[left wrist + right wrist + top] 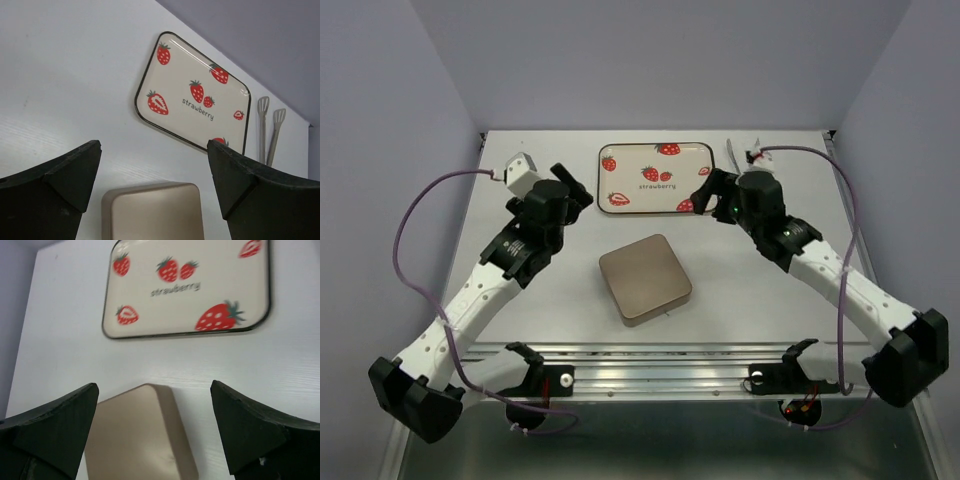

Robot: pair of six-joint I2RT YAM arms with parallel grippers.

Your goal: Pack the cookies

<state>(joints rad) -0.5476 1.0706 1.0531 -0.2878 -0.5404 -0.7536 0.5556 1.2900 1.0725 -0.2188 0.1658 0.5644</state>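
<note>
No cookies show in any view. A closed tan square box (645,279) sits mid-table; it also shows in the left wrist view (155,212) and the right wrist view (135,435). My left gripper (578,195) is open and empty, above the table to the far left of the box, with the box low between its fingers (154,150). My right gripper (708,190) is open and empty, to the far right of the box near the tray's right end (154,390).
A cream tray (638,160) printed with strawberries lies at the back centre with nothing on it; both wrist views show it (182,117) (175,305). Grey tongs (735,152) lie right of the tray, also in the left wrist view (263,127).
</note>
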